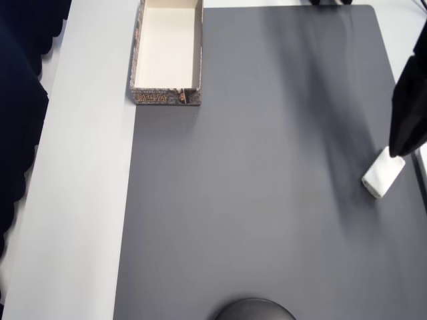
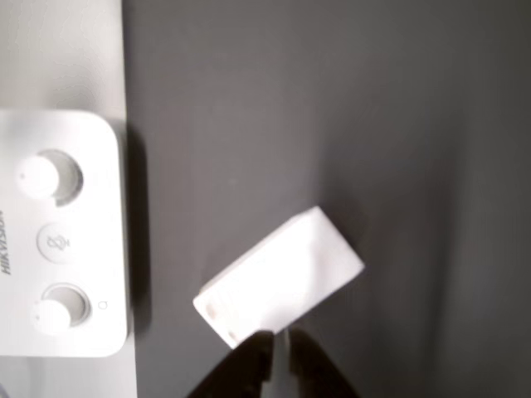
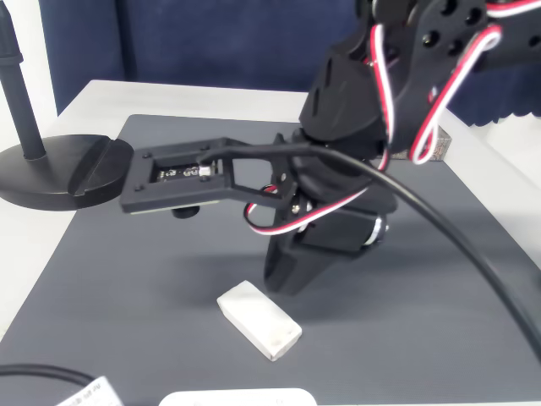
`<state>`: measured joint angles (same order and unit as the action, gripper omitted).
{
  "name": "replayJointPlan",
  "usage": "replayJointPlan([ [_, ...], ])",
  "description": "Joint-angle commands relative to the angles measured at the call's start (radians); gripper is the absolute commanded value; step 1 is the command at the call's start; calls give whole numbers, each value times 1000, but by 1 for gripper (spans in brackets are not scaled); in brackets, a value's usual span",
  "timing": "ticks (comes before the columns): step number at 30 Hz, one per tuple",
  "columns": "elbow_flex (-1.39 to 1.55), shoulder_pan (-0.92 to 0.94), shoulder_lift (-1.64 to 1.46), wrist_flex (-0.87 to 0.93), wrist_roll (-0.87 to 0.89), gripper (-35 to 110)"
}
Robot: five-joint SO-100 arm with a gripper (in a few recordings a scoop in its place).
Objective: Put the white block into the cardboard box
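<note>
The white block [image 1: 383, 173] lies flat and slanted on the grey mat near its right edge, also seen as the block [image 2: 278, 276] and the block [image 3: 259, 318]. My gripper [image 1: 395, 152] hovers just over the block's far end, pointing down. In the wrist view its dark fingertips [image 2: 249, 369] sit slightly apart at the block's lower edge, open a little and holding nothing. The fixed view shows the gripper [image 3: 286, 275] just behind the block. The cardboard box [image 1: 167, 97], cream inside with speckled walls, stands at the mat's top left corner, far from the block.
A white device with two knobs [image 2: 58, 232] lies on the light table beside the mat, close to the block. A black stand base [image 3: 51, 169] sits at the mat's left in the fixed view. The arm's cable [image 3: 456, 237] hangs over the mat.
</note>
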<state>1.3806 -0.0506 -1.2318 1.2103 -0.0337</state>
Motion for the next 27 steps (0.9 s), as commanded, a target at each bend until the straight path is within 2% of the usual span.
replayJointPlan([
  [1,-80,-12,-8,8,-8,-2],
  [5,-80,-9,-8,14,-20,-2],
  [12,-80,-11,-5,21,-143,-2],
  [21,-75,-11,-9,28,-350,-2],
  [27,-77,8,-31,74,-549,-2],
])
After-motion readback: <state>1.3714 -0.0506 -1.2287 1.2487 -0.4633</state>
